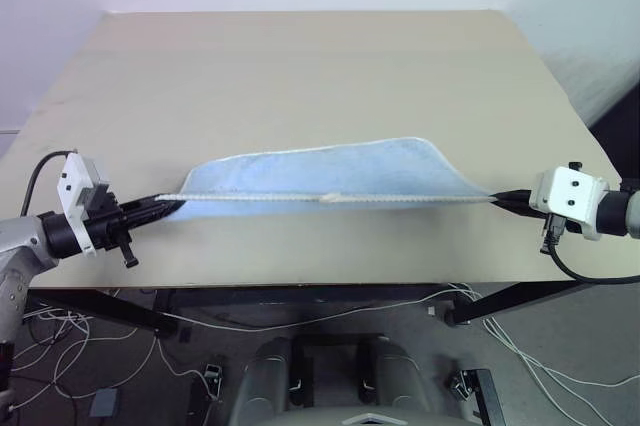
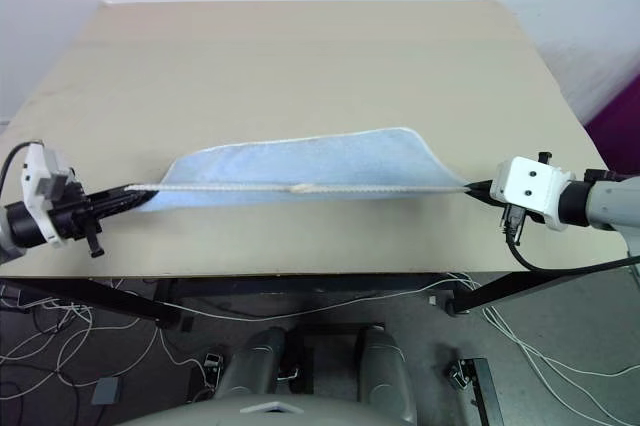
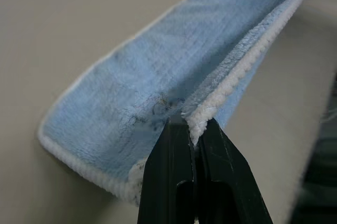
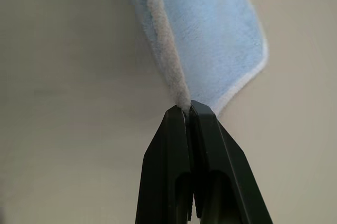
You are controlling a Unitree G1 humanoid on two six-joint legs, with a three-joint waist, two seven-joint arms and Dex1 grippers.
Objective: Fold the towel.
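The towel [image 1: 330, 174] is light blue with white stitched edging and a small dark mark; the tabletop [image 1: 300, 66] is plain beige; both pincers' fingers [image 3: 174, 182] are black.

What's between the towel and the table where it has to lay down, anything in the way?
Nothing visible. The towel hangs stretched between the left gripper and right gripper, each shut on a corner, its far edge trailing on the table. The tabletop around and beyond it shows no other objects.
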